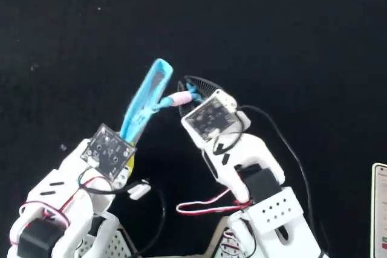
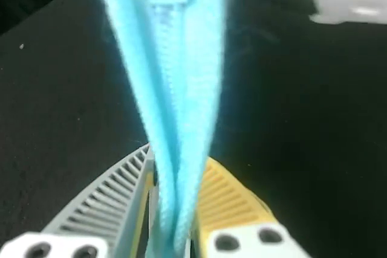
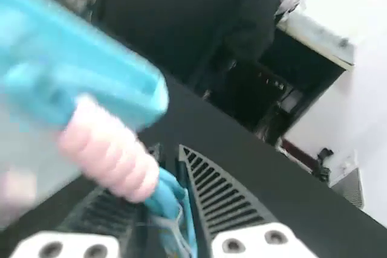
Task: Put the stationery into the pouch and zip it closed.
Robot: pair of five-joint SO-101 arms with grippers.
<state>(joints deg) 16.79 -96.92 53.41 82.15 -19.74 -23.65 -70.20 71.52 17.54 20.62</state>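
One pouch (image 2: 175,89), zip pull (image 3: 112,161) in right fingers (image 3: 224,203)

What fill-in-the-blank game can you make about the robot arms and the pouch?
1. The left pincer is shut on a ____ pouch.
2. The right pincer pinches the zipper strap, which carries a ____ charm.
3. The table under both arms is ____.

Missing words: blue, pink, black.
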